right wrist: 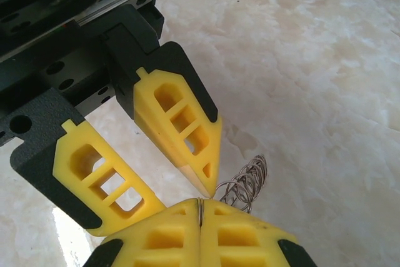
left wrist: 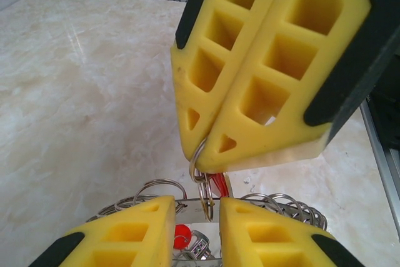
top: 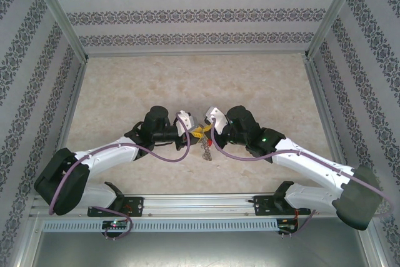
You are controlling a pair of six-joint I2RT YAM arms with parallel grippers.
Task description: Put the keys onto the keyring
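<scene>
My two grippers meet tip to tip above the middle of the table. In the left wrist view my left gripper (left wrist: 197,202) grips the keyring (left wrist: 187,207); its flat silvery band spans the gap between the yellow fingers, and wire loops (left wrist: 287,207) fan out on both sides. My right gripper (left wrist: 203,164) comes down from above, shut on a small wire ring (left wrist: 196,157). A second ring and a red key (left wrist: 217,183) hang from it. Another red key head (left wrist: 181,236) lies lower, between my left fingers. From above, the keyring (top: 206,151) dangles under the left gripper (top: 192,130) and the right gripper (top: 206,128).
The beige marble-patterned tabletop (top: 187,85) is ringed by patterned walls and aluminium posts. An aluminium rail (top: 200,203) carries both arm bases at the near edge. In the right wrist view the keyring's loops (right wrist: 245,182) stick out beside my shut right gripper (right wrist: 200,203).
</scene>
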